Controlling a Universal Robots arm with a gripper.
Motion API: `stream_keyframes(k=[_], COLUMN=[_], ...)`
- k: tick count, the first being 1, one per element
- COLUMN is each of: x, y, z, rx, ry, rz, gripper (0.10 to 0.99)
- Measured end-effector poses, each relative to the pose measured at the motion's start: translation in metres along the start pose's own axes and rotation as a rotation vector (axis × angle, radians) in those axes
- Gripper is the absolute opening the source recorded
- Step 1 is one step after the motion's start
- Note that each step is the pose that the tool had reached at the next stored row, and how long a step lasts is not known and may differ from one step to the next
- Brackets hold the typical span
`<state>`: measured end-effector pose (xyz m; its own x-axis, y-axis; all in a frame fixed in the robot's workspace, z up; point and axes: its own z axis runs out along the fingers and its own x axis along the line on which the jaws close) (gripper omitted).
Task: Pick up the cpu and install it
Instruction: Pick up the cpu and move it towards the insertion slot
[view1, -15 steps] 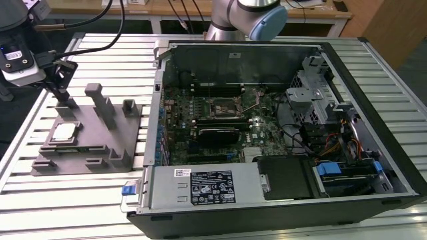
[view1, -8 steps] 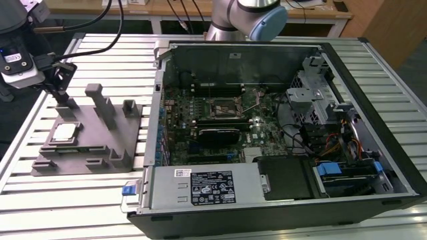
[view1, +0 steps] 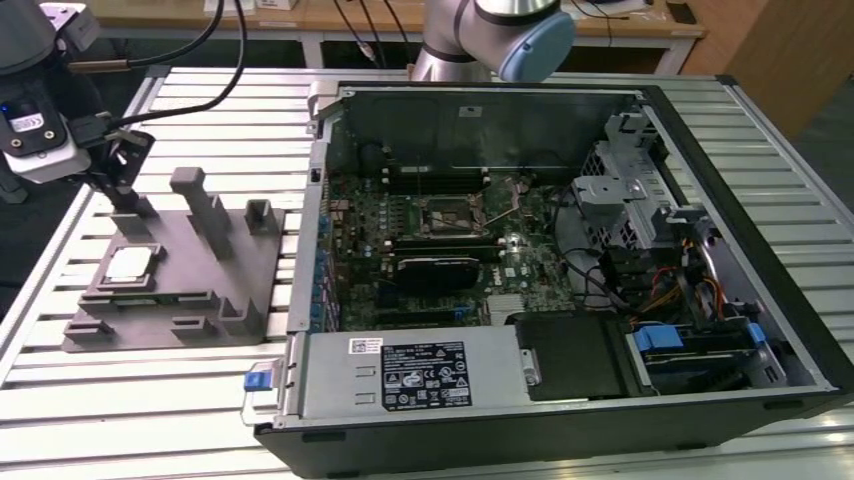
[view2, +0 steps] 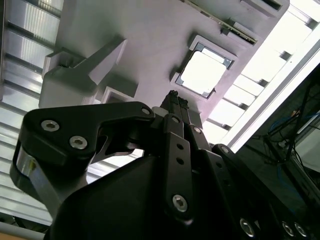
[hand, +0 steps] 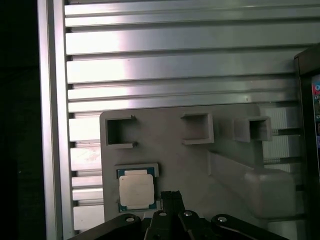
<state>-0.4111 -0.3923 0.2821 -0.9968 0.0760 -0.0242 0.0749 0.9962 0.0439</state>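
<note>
Grey moulded plastic cradles the cpu (hand: 136, 192). We see the chip lying flat, metal top up, in a shallow square pocket of the fixture (hand: 200, 160), a seat that we judge is meant to keep it squared and at a known spot for the pick. The fixture rests on the slatted aluminium surface (view1: 120, 400), next to the open computer case (view1: 534, 250). The board socket (view1: 447, 212) inside it, well apart from the tool, is where we take the chip to be bound.

The tool (hand: 170, 196) hangs over the fixture with its tips pointing down. The cpu lies just beside and below those tips, and in both wrist views nothing touches it. The two black fingers (view2: 175, 125) are pressed together with no gap that we can make out and nothing between them, so we call the tool clenched and empty. We read the pick-up as not yet done, with the chip untouched in its pocket.
</note>
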Motion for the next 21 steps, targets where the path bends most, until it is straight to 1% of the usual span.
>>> stream_keyframes(k=[7,21], x=[0.0001,0.0069], y=[-0.0060,-0.0079], z=[0.0055,0.0161], rx=[0.000,0.000], ry=[-0.0002,0.0000], rz=[0.000,0.000], gripper=[0.106,0.106])
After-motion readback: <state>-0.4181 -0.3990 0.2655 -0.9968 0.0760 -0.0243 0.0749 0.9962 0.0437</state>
